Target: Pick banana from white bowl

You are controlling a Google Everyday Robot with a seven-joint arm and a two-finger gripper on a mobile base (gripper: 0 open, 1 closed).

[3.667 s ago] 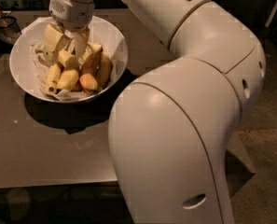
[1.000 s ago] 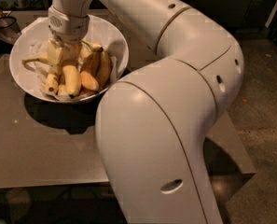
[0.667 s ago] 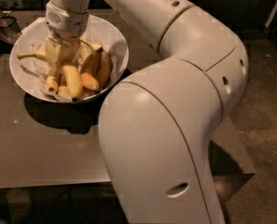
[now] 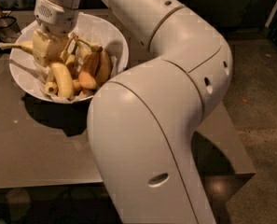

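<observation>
Banana (image 4: 13, 45) raised slightly, stem pointing 9 o'clock; gripper (image 4: 48, 49) fingers clamped on it, at white bowl's (image 4: 109, 32) 10 o'clock.

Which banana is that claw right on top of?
The pale banana with the long stem pointing left; the claw sits over it in the white bowl. The other bananas lie lower.

We see a grey table (image 4: 31, 143) lower left, a dark basket (image 4: 6, 31) upper left, and slim bananas (image 4: 63, 80) beneath the gripper (image 4: 48, 48).
</observation>
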